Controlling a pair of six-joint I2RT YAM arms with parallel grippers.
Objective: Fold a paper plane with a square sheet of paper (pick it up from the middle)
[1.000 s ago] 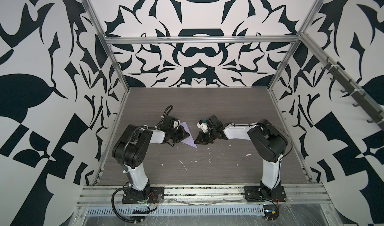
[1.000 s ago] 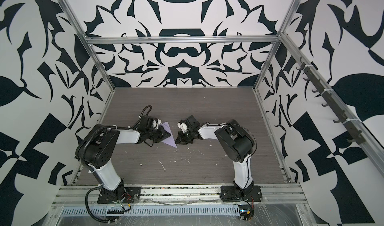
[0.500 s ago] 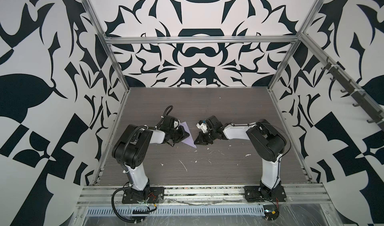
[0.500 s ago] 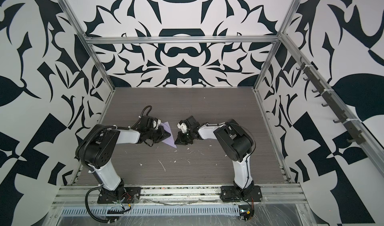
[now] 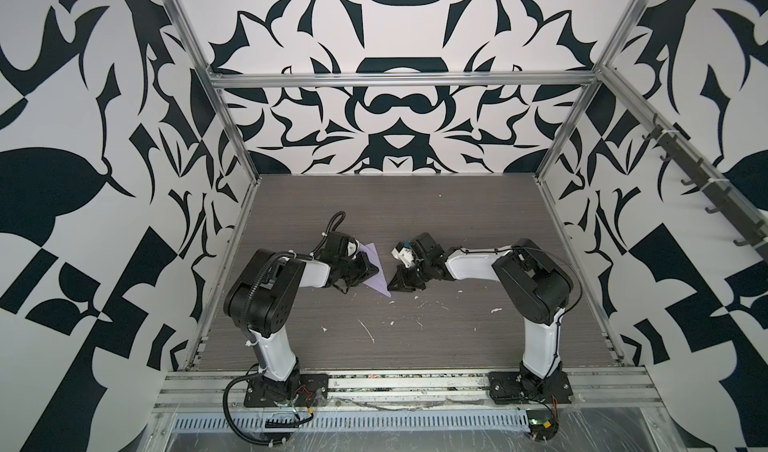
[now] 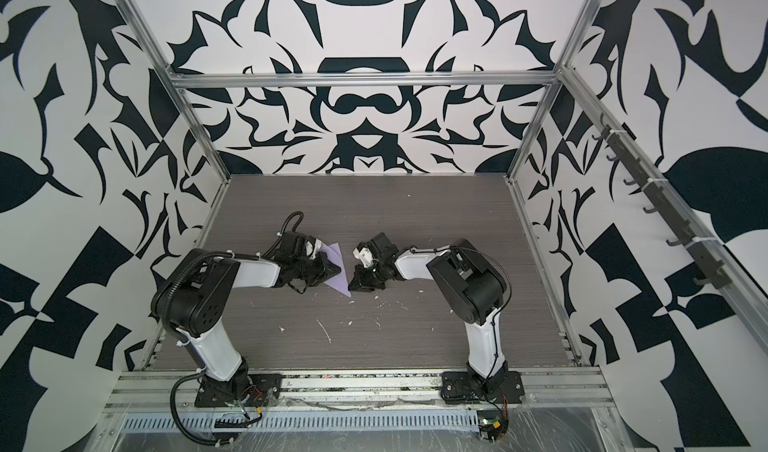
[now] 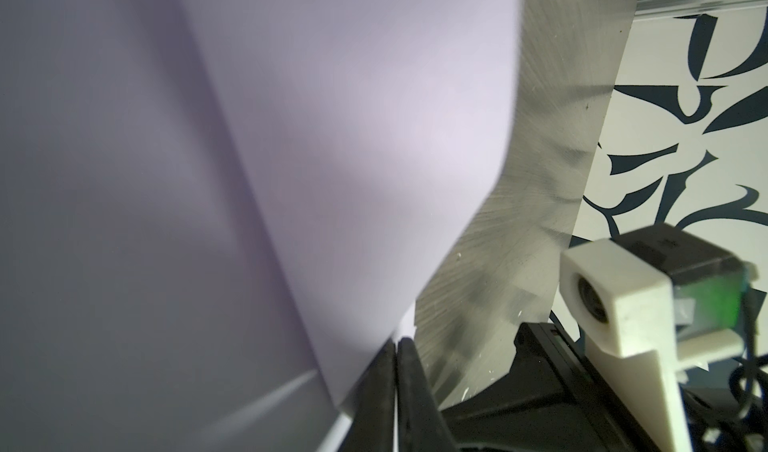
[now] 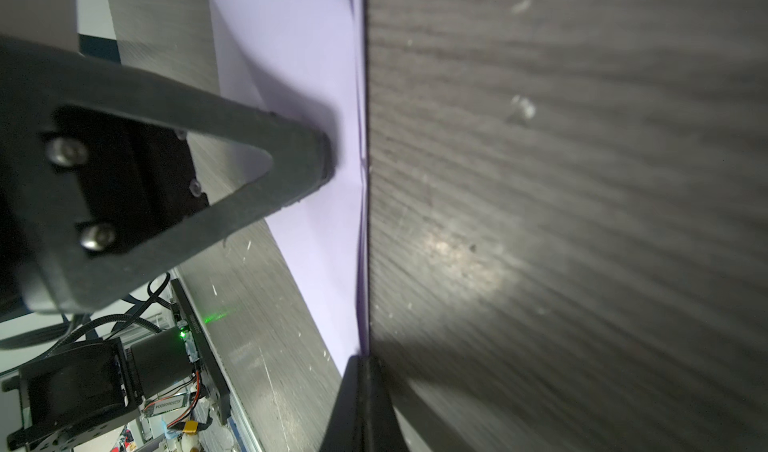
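Observation:
The lilac sheet of paper (image 5: 377,282) (image 6: 337,280) lies mid-table, folded into a narrow wedge with its point toward the front. My left gripper (image 5: 374,270) (image 6: 338,269) rests on its left side. In the left wrist view the gripper (image 7: 397,344) is shut, with a pale strip of paper in the seam between the fingers, and a flap (image 7: 332,138) rises close to the lens. My right gripper (image 5: 390,286) (image 6: 352,285) lies low at the wedge's point. It is shut (image 8: 363,359), and its tips meet the paper's folded edge (image 8: 299,54).
Small white flecks (image 5: 368,331) are scattered over the grey wood table (image 5: 457,221) toward the front. Patterned walls and an aluminium frame (image 5: 232,138) box in the table. A rail of hooks (image 5: 706,179) runs along the right wall. Both arm bases stand at the front edge.

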